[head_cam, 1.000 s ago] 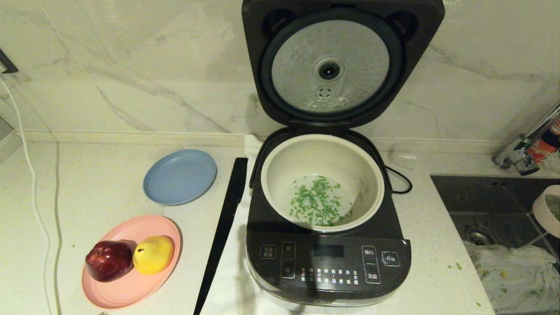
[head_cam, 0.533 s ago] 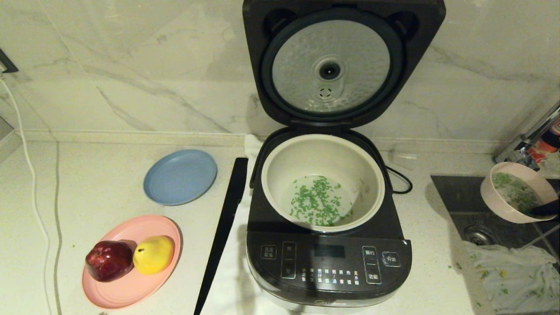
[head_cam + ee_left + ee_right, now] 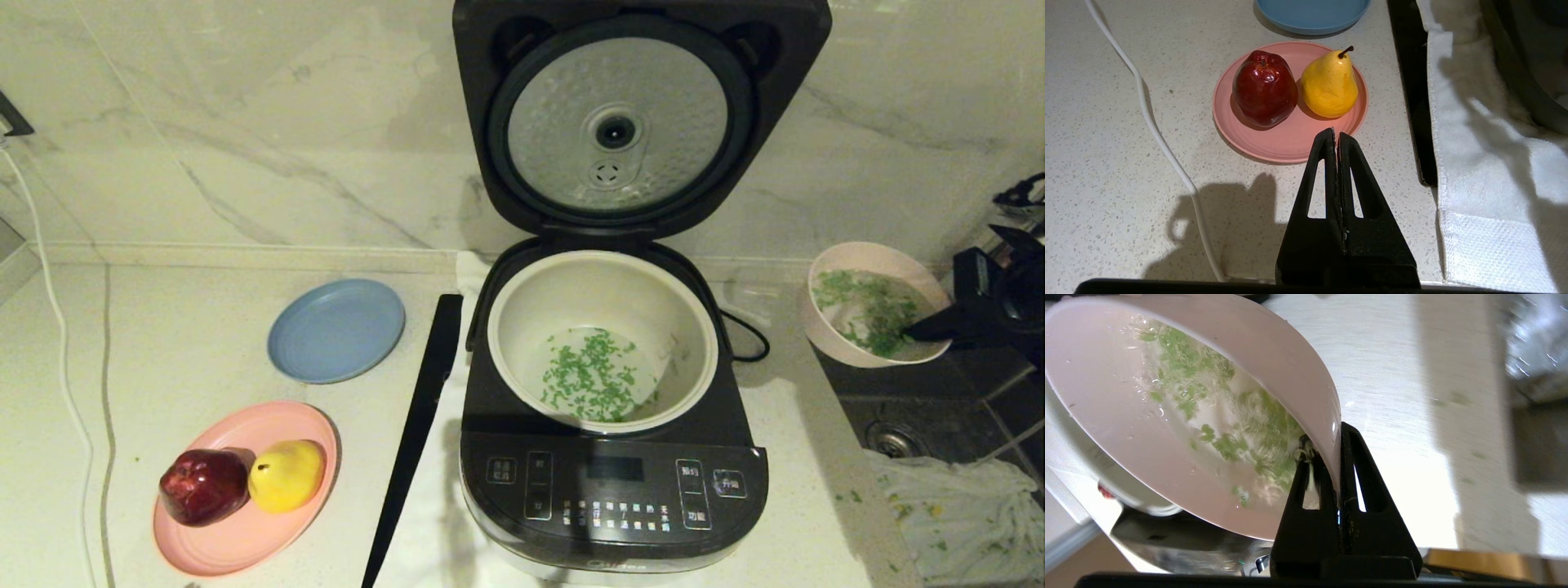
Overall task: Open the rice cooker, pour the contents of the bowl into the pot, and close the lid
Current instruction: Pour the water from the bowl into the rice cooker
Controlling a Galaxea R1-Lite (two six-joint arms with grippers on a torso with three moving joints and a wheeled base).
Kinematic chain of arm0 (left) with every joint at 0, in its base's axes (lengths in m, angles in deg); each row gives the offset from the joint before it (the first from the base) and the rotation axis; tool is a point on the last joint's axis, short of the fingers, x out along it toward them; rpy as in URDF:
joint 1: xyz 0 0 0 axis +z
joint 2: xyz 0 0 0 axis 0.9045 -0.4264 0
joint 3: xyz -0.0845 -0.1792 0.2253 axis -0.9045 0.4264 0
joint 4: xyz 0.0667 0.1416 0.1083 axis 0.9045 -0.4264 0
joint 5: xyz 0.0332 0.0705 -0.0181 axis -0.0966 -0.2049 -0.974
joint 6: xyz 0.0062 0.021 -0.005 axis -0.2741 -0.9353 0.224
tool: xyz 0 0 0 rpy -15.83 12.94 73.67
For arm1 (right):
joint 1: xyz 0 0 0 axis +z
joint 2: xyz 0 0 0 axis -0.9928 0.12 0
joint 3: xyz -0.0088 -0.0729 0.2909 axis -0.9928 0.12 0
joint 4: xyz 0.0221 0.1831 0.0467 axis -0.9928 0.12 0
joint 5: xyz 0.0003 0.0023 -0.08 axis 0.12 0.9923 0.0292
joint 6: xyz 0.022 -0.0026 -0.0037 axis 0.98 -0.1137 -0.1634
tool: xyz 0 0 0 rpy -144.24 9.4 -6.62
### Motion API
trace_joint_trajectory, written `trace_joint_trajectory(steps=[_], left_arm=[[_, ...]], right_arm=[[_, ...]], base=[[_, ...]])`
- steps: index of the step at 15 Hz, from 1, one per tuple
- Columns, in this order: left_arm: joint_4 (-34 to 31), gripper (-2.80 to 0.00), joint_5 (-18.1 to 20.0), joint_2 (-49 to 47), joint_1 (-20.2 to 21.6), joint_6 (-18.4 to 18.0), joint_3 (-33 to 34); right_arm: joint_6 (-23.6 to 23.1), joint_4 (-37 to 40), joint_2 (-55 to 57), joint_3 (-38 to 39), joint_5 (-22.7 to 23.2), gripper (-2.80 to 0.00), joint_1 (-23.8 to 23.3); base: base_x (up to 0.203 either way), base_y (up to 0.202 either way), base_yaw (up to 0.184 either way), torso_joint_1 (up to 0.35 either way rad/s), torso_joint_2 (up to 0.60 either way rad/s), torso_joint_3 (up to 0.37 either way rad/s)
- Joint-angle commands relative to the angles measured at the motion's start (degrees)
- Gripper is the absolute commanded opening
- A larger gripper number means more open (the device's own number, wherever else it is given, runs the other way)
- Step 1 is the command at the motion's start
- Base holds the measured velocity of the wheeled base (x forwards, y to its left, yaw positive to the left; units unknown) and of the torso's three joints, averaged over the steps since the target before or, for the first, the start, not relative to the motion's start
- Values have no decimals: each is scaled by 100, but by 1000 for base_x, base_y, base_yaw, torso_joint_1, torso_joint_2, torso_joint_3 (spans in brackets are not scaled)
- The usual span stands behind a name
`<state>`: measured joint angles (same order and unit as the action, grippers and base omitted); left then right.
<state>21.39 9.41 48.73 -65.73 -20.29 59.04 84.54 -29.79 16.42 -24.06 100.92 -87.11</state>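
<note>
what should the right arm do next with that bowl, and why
Probably carry it further toward the cooker before tipping. The right gripper is shut on the bowl rim, and the bowl hangs beside the cooker, right of the pot. The lid already stands open.

home kitchen | marble counter (image 3: 204,343) | sink (image 3: 939,408) | rice cooker (image 3: 612,482)

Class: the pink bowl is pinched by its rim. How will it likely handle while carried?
The bowl probably tips easily: the right gripper clamps one rim edge only. Its watery contents likely slosh. The wet, smooth wall may slip.
</note>
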Motion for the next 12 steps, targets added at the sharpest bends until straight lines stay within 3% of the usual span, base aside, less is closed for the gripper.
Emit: trace_joint_trajectory(steps=[1,6,12], left_arm=[[-5,-280,-3,4,0,-1,0],[-5,-280,-3,13,0,-1,0],[-5,-280,-3,4,0,-1,0]], right_arm=[[278,38,147,-525,-196,-280,719],[692,51,464,-1400,-971,-280,2057],[875,80,1101,-1982,-1517,-280,2854]], base=[[0,0,0,0,0,0],[0,0,0,0,0,0],[0,0,0,0,0,0]])
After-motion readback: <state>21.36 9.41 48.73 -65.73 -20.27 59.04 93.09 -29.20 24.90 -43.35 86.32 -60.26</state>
